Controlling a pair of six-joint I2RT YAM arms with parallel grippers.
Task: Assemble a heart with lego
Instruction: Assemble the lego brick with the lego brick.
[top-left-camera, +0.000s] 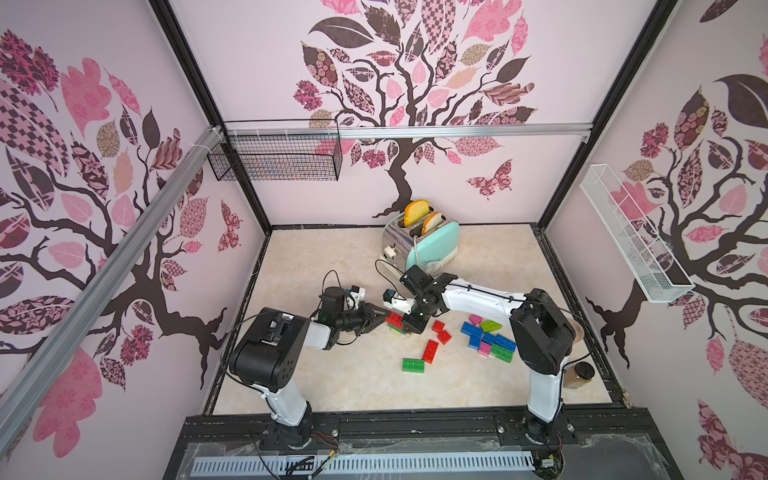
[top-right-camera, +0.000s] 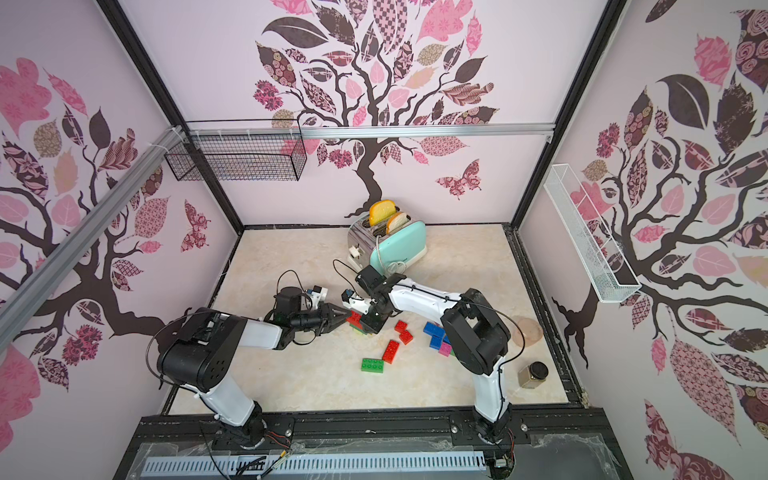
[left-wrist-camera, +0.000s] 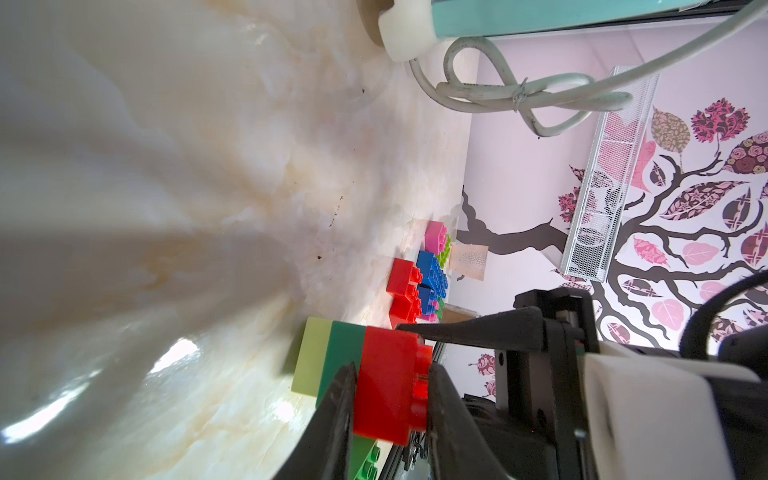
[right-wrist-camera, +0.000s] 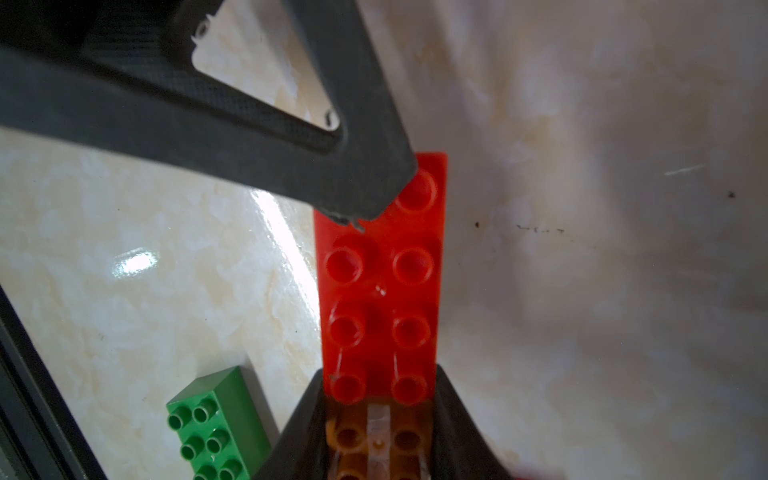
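Red brick (right-wrist-camera: 380, 291) judged mid-seating on green-and-lime stack (left-wrist-camera: 332, 353) at mid-tabletop (top-left-camera: 332, 257), pinched by left hand (left-wrist-camera: 392, 370); right hand (right-wrist-camera: 380, 374) flanks its end, grip not tellable; firm downward press needed next.

Near tabletop (top-left-camera: 353, 390) open — toaster (top-left-camera: 436, 243) behind, loose bricks (top-left-camera: 471, 329) at right

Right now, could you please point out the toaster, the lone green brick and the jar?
toaster (top-left-camera: 442, 239): a top view, mint side panel.
green brick (top-left-camera: 413, 365): a top view, studded top.
jar (top-right-camera: 539, 369): a top view, dark lid.
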